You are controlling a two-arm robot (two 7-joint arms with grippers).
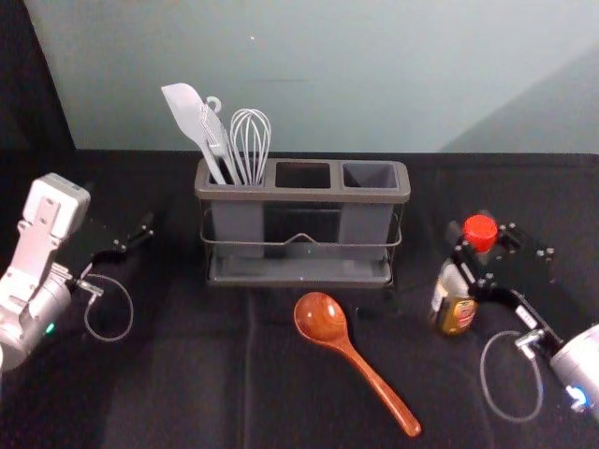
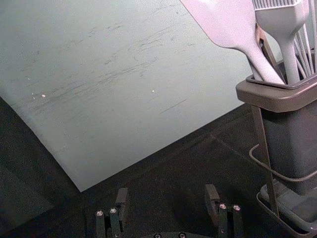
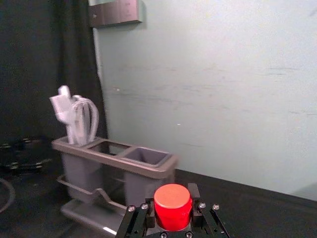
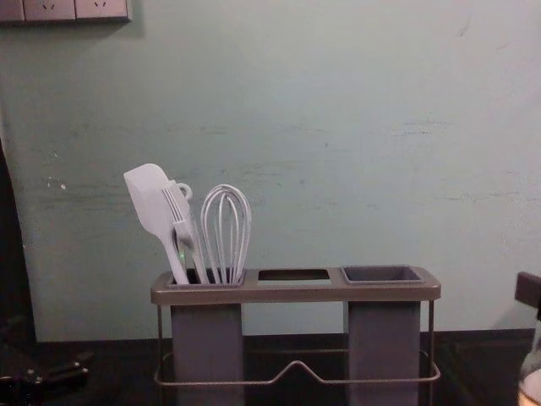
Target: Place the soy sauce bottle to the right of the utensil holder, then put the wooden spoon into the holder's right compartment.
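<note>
The utensil holder [image 1: 301, 195] stands mid-table, white utensils in its left compartment; its right compartment [image 1: 370, 175] is empty. To the holder's right, my right gripper [image 1: 482, 251] is shut on the red-capped soy sauce bottle [image 1: 455, 313], which leans slightly in the head view. In the right wrist view the red cap [image 3: 173, 207] sits between the fingertips of the right gripper [image 3: 172, 203]. The wooden spoon [image 1: 360, 355] lies in front of the holder, bowl toward it. Left of the holder is my idle left gripper [image 1: 136, 245]; in the left wrist view the left gripper [image 2: 168, 198] is open.
A pale wall [image 1: 328, 75] rises behind the black-covered table [image 1: 187, 374]. The spatula [image 4: 152, 203] and whisk [image 4: 226, 228] stick up well above the holder's rim on its left side. A dark curtain [image 3: 74, 59] hangs at the far left.
</note>
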